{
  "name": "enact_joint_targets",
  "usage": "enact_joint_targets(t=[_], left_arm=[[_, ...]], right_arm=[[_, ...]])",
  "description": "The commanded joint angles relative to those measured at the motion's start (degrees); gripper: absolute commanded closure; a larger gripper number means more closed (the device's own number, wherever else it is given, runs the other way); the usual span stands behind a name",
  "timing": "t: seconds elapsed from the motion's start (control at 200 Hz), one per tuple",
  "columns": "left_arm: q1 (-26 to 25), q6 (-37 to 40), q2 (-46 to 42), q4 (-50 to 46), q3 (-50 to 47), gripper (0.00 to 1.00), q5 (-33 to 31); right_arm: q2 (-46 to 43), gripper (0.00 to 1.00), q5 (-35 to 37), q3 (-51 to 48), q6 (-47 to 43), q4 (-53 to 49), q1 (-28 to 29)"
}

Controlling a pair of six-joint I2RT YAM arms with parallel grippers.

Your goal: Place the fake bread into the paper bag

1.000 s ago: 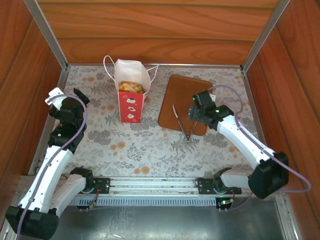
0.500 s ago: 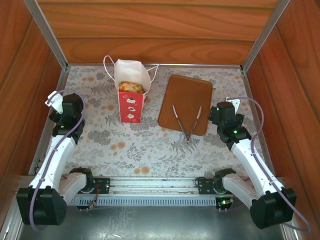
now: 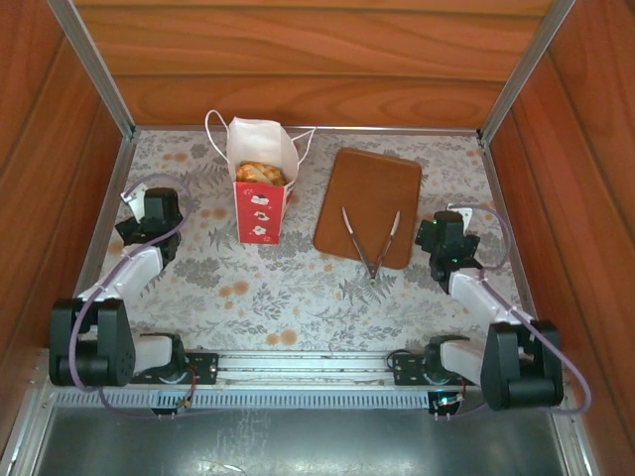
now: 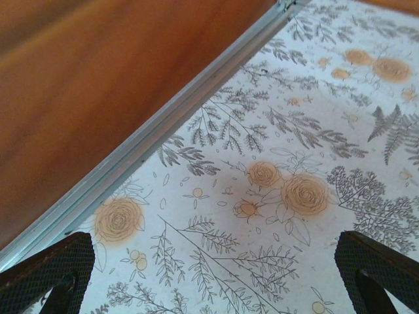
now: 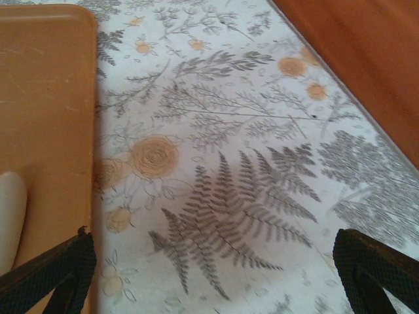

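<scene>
Fake bread is seen inside the paper bag, stood upright toward the far-left corner of the worktop. Tongs are laid on the brown board to its right. Left jaws are spread wide near the left edge, nothing held; right jaws likewise, empty, just right of the board.
</scene>
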Motion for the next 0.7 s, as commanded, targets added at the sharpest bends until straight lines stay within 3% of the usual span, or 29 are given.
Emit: enact_joint_targets(t=[0.0,0.19,0.35,0.575,0.63,0.695], left_arm=[[0.6,4.6,3.8,4.9,1.0,0.0,3.3],[0.7,8.6,9.1,13.6,-1.4,0.0,9.8],[0.9,12.7,10.2,23.9,-5.3,0.0,12.7],[1.5,16.9,13.7,35.3,-8.1,0.0,20.8],[1.6,17.4,13.1,36.3,-9.4,0.0,23.3],[1.7,17.4,13.8,44.3,-13.5,0.0,24.3]], right_arm=[[4.6,0.0,-2.3,-1.1,-3.7,14.0,-0.6],[11.2,0.0,-8.2,-0.7,-10.9,26.2,-1.1],[12.6,0.0,-16.3,1.3,-12.2,24.4,-1.6],[20.7,0.0,-21.2,-5.2,-13.1,46.4,-1.6],[20.4,0.0,-21.4,-4.3,-13.0,43.6,-1.7],[20.0,0.0,-22.4,-2.4,-12.0,38.6,-2.7]])
